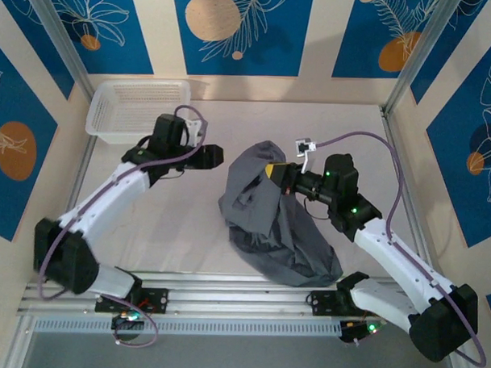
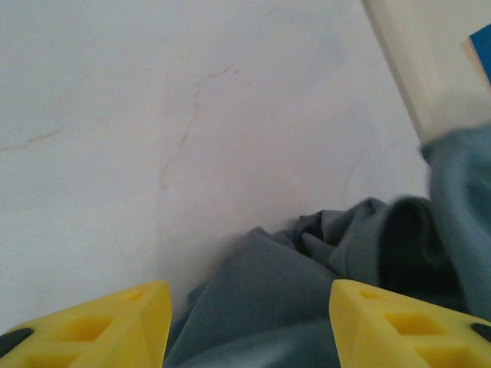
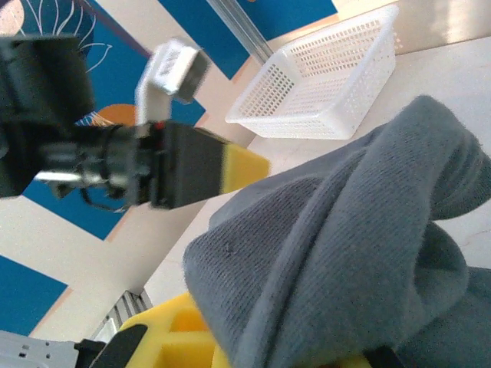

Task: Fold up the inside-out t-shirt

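The inside-out t-shirt [image 1: 272,221], dark slate-grey, hangs from my raised right gripper with its lower part on the table. My right gripper [image 1: 278,174] is shut on a raised fold at the shirt's top. In the right wrist view the fabric [image 3: 345,253] drapes over the yellow fingers [image 3: 165,337] of that gripper [image 3: 230,356]. My left gripper [image 1: 217,156] hovers just left of the shirt's upper edge, apart from it. In the left wrist view its yellow fingers [image 2: 100,326] stand wide apart, so the gripper [image 2: 249,337] is open, with shirt cloth [image 2: 291,284] lying loose beyond the gap.
A white mesh basket [image 1: 138,107] stands at the back left corner, also seen from the right wrist [image 3: 322,84]. Metal frame posts [image 1: 411,56] and patterned walls enclose the table. An aluminium rail [image 1: 241,301] runs along the near edge.
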